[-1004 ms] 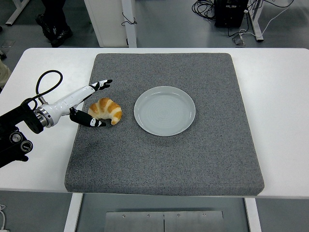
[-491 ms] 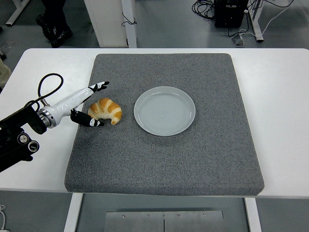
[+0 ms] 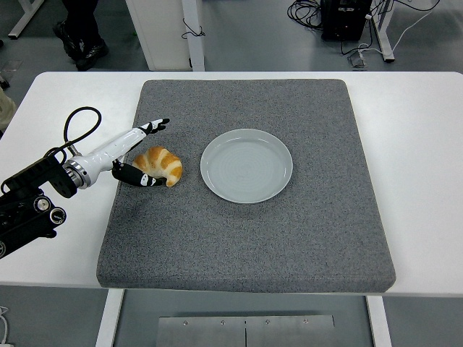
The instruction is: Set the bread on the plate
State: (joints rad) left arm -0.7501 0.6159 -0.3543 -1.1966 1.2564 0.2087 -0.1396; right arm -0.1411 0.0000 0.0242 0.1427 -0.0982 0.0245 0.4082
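Reaching in from the left edge, the left hand (image 3: pixel 139 153) is bracketing the croissant (image 3: pixel 159 165) on the grey mat (image 3: pixel 246 238), with its long upper fingers (image 3: pixel 153 126) stretched out beyond the far-left side of the bread and its lower digit lying along the near-left side, apparently touching the crust. The hand is spread wide and is not yet holding anything; the croissant is sitting flat on the mat, just left of the pale round plate (image 3: pixel 247 165) and apart from its rim. Compared with a second ago, the lower digit is sitting closer in against the croissant, having dipped slightly away half a second back, and the forearm is angling in a little more from the left, while the croissant and the plate are lying exactly where they were. That is suggesting the hand is settling its approach and beginning to close the gap rather than lifting, so the task is at the grasping stage with the carry to the plate wholly ahead. The plate is standing empty near the middle of the mat. The right arm is not appearing anywhere in the view, and only a person's dark shoes (image 3: pixel 79 40) are showing at the far left.
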